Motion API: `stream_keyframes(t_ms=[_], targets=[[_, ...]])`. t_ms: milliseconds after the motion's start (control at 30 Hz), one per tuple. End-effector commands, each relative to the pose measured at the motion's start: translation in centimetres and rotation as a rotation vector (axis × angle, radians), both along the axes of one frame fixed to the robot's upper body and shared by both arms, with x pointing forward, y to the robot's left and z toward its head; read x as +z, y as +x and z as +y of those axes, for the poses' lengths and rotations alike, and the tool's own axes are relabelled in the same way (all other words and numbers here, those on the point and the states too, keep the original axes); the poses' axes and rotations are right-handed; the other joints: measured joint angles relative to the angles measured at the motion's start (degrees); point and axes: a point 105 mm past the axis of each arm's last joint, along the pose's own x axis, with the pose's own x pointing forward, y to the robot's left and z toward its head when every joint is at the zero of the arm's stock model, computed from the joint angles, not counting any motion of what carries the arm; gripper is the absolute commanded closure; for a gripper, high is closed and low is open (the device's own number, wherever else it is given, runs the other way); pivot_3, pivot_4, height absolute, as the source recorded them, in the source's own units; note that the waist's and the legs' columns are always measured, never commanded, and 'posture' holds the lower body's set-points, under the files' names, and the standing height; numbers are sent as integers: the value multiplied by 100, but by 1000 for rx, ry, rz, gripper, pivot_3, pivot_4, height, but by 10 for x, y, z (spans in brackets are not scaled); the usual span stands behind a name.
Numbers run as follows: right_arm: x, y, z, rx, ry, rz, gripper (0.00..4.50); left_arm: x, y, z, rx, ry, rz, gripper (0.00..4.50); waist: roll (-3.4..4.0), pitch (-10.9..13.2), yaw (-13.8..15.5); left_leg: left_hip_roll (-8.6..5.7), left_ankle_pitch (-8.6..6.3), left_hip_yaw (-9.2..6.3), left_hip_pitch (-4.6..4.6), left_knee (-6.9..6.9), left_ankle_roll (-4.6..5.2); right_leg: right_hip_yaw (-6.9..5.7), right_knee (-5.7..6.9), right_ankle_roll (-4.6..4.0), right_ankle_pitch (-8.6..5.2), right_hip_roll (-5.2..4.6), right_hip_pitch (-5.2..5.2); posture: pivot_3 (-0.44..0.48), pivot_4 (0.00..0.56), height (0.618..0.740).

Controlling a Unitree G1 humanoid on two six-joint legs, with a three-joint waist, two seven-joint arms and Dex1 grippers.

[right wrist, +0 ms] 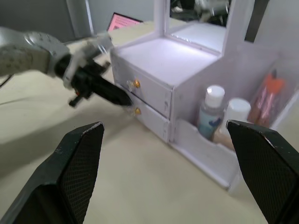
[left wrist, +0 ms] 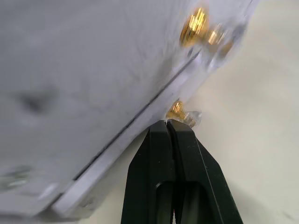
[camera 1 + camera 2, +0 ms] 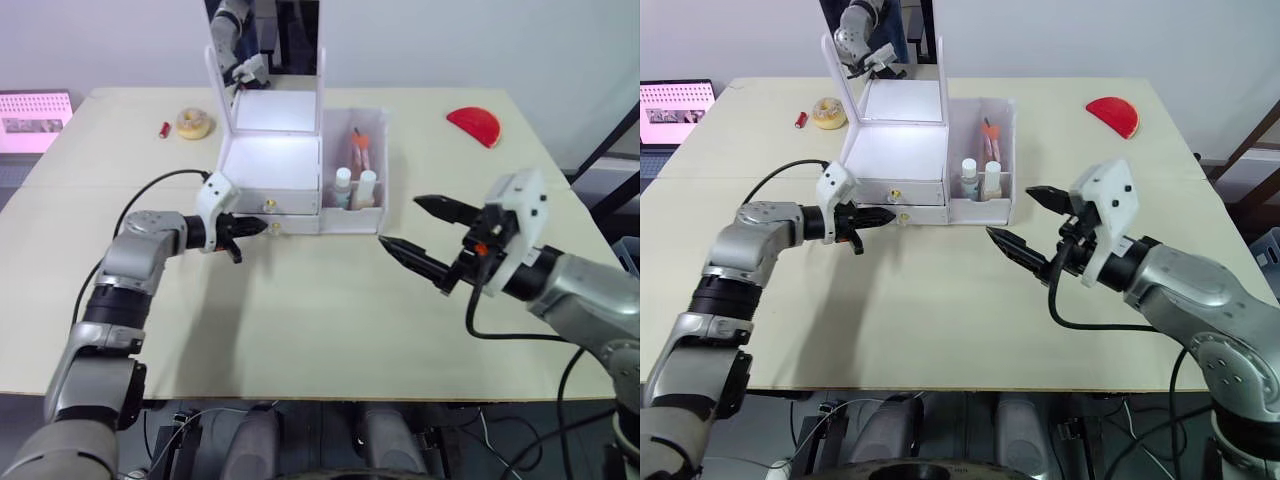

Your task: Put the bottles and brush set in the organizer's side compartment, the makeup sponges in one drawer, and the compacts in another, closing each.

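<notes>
**A:** Pale matte table [image 3: 300, 330], white wall behind. Where's the organizer?

**B:** White plastic organizer [image 3: 272, 165] sits mid-table, toward the far side, mirror upright at the back. Two stacked drawers face the robot, each with a small gold knob. Side compartment [image 3: 374, 150] is on the organizer's right side and already holds two white-capped bottles [image 3: 354, 188] plus a pink and orange item behind them, probably the brush set, can't confirm.

**A:** Left gripper?

**B:** Left gripper [image 3: 258, 227] has its black fingers pressed together, nothing between them. Tips sit right at the lower drawer [image 1: 150, 119], just beside its knob [image 2: 176, 110]. Wrist view shows the tips touching or nearly touching the drawer front at the lower edge, can't tell which.

**A:** Key geometry for the next move?

**B:** Drawer travel runs front to back, and the left forearm comes in from the left, roughly across that axis. So my read is this is a push on the drawer front. Both drawers look nearly flush; the lower one may be a hair proud. Left arm is clearly the nearer one.

**A:** Right?

**B:** Right gripper [image 3: 425, 235] is spread wide, empty, hovering above the table in front of the side compartment, apart from it.

**A:** Surfaces?

**B:** Glossy hard plastic, rounded metal-looking knob, tapered fingers with textured grip faces. Slip off the knob looks possible.
</notes>
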Motion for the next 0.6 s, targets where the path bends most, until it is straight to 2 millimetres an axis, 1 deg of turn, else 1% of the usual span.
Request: stream_keyframes(t_ms=[33,100,167,200,267,300,367,400,433,500,533,567,600], targets=[[3,-16,-23,-31,-45,0,0,25,-21,24,-21,-28,-30,4458,0,0,-6,0,0,0,0,-5,0,0,0,4,-1,0,-2,0,150,740],[-5,-21,-39,-68,-82,35,0,28,-36,38,-40,-44,-13,4458,0,0,-8,0,-5,0,1,-9,9,0,1,7,-3,0,-5,0,150,740],[-12,-22,-60,-137,-109,56,0,33,-50,56,-35,-74,-1,4458,0,0,2,0,-9,1,2,-9,16,0,0,1,-9,0,-4,0,150,740],[-14,-22,-67,-158,-118,60,0,35,-53,62,-29,-84,0,4458,0,0,5,0,-9,1,2,-8,15,0,0,1,-10,0,-3,0,150,740],[-21,-24,-85,-210,-135,68,0,42,-51,81,47,-86,-39,4458,-1,1,23,0,-9,2,3,-1,15,0,-3,-3,-14,0,1,0,150,740],[-26,-25,-96,-239,-150,80,0,45,-52,91,77,-81,-57,4216,-6,2,37,0,-9,2,3,2,15,0,-3,-8,-16,-1,4,0,150,740],[-39,-29,-120,-299,-187,116,0,48,-60,109,118,-95,-54,3574,-10,1,21,0,-8,2,8,12,14,-1,-2,5,-23,-1,11,0,150,740],[-43,-31,-128,-319,-192,127,0,47,-65,115,126,-100,-47,3077,-10,2,7,0,-8,2,14,12,14,-1,-2,4,-23,-1,19,0,150,740],[-46,-34,-134,-327,-188,137,0,46,-68,119,132,-99,-40,2607,-9,2,-7,0,-8,3,17,12,13,-1,-4,5,-24,-2,21,0,150,740],[-50,-38,-142,-334,-183,150,0,42,-75,126,149,-78,-35,1511,-5,3,-26,0,-9,9,18,12,13,0,-5,4,-23,-6,20,0,150,740],[-52,-41,-145,-334,-178,156,0,42,-76,129,163,-65,-46,1014,-6,3,-24,0,-9,9,18,10,13,0,-4,4,-23,-6,19,0,150,740],[-54,-43,-147,-333,-175,162,0,43,-77,132,175,-61,-57,426,-6,3,-19,1,-9,8,19,7,13,0,-3,4,-23,-5,19,0,150,740],[-55,-45,-149,-331,-176,166,0,44,-78,133,182,-59,-63,48,-6,3,-12,2,-9,8,18,4,13,0,-2,4,-23,-5,17,0,150,740]])
